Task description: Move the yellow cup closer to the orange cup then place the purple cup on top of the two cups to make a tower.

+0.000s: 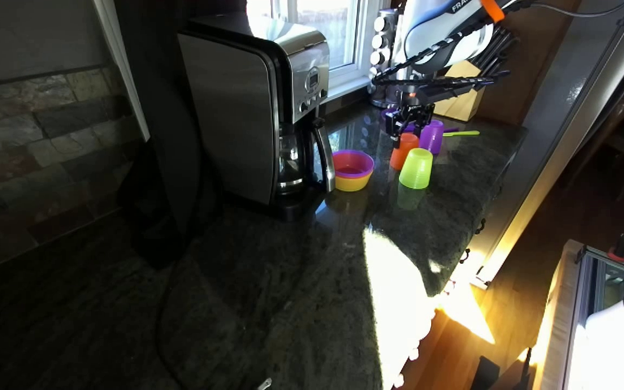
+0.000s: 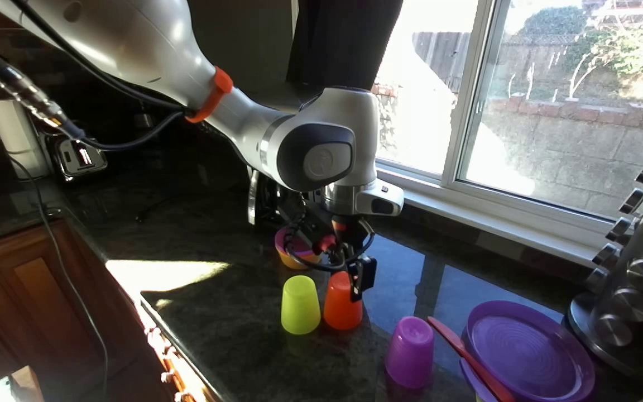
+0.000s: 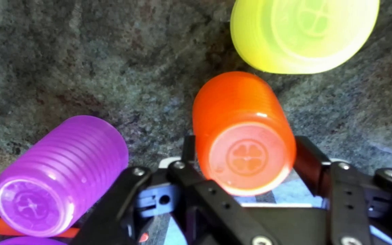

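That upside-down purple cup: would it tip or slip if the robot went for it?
The purple cup is probably light and fairly stiff, since it looks like moulded plastic. Its shiny, tapered wall may be slippery, though the ribs could help. Pushed low, it would likely slide rather than tip, standing on its wider rim.

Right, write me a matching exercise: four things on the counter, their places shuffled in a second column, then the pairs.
Things
1. orange cup
2. yellow cup
3. purple cup
4. bowl

Places
A. beside the coffee pot
B. at the top edge of the wrist view
C. next to the red knife
D. between the fingers of the hand

Pairs: 1-D; 2-B; 3-C; 4-A
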`<state>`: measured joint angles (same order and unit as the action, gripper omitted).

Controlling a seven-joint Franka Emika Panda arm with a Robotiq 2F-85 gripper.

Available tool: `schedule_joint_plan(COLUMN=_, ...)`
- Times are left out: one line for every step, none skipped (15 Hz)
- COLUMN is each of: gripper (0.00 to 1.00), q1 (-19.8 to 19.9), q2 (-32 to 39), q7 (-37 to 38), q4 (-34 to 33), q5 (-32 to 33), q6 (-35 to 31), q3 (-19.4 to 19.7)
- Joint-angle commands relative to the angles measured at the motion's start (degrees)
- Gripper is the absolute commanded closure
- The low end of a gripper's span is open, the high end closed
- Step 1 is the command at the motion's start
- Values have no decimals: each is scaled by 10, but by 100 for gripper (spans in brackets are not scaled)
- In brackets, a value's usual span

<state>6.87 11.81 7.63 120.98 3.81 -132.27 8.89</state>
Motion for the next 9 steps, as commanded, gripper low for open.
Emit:
schedule_joint_plan(gripper=0, q1=-3, q2=-23, q7=15, q4=29, q5=12, q6=-6, q3=2)
schedule_joint_plan(gripper=0, q1=-2, q2=-29, q7=19, q4=34, q5=13, q6=-6, q3=4)
schedule_joint_plan(gripper=0, q1=-1, q2=-36, q7=25, q4=40, q5=15, q6=-8, q3=6)
schedule_joint_plan(gripper=0, q1=0, q2=-42, q7=28, q4=45, q5=16, q6=-8, q3=8)
schedule_joint_plan(gripper=0, q1=3, q2=-50, q7=36, q4=50, q5=15, q6=-6, q3=11)
schedule_joint_plan(gripper=0, q1=7, q2=-59, q7=45, q4=57, q5=17, q6=-6, q3=16)
schedule_joint_plan(gripper=0, q1=10, q2=-67, q7=53, q4=63, q5=17, q6=-5, q3=21)
schedule_joint_plan(gripper=1, q1=16, q2=-78, q7=60, q4=72, q5=18, q6=-8, q3=28)
schedule_joint_plan(gripper=0, q1=21, q2=-87, q7=73, q4=79, q5=20, q6=-13, q3=35)
